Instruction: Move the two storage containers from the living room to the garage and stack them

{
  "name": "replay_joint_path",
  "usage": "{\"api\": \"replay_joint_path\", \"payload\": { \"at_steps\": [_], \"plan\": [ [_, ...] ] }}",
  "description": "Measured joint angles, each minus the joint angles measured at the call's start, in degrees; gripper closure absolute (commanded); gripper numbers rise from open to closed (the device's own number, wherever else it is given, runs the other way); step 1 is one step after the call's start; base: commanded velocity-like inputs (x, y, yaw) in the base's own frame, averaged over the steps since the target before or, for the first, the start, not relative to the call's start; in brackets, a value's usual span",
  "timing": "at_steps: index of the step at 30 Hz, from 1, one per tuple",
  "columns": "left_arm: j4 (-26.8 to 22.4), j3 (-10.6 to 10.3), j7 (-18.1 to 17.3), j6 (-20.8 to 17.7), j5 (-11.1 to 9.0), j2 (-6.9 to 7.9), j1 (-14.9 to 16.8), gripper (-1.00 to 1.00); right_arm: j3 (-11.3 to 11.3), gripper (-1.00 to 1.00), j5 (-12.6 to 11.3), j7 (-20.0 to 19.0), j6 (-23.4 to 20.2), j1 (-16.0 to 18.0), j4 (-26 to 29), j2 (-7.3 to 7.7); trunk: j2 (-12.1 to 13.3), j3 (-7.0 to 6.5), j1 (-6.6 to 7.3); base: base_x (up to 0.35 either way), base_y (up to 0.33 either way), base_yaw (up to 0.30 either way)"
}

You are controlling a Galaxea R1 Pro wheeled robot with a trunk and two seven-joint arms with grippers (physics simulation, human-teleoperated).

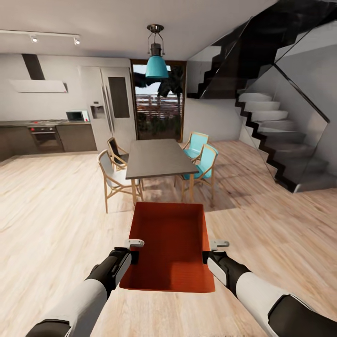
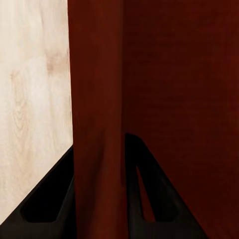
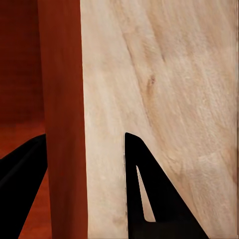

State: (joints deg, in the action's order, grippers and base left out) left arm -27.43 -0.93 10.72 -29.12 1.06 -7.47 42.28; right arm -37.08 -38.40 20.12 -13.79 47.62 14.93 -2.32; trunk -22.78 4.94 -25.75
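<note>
between the two grippers, seen from the head, an orange-red storage container (image 1: 171,245) hangs over the light wood-plank floor (image 1: 51,210), both arms stretched forward and low; the left gripper (image 1: 133,250) pinches its left wall, the right gripper (image 1: 210,252) straddles its right wall. a grey dining table (image 1: 154,159) with chairs stands beyond. at the left wrist, black fingers (image 2: 45,204) straddle the wall, clamped on it. at the right wrist, one finger (image 3: 149,199) sits outside the wall, the other inside, not closed on it.
</note>
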Motion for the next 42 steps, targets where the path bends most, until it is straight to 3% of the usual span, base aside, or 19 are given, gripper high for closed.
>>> {"api": "replay_joint_path", "payload": {
  "at_steps": [42],
  "plan": [
    [0.0,-0.1,0.1,0.0,-0.1,0.01,0.0,1.0,0.0,1.0,0.0,0.0,0.0,0.0,-0.1,-0.03,0.0,0.0,0.0,0.0,0.0,-0.286]
  ]
}}
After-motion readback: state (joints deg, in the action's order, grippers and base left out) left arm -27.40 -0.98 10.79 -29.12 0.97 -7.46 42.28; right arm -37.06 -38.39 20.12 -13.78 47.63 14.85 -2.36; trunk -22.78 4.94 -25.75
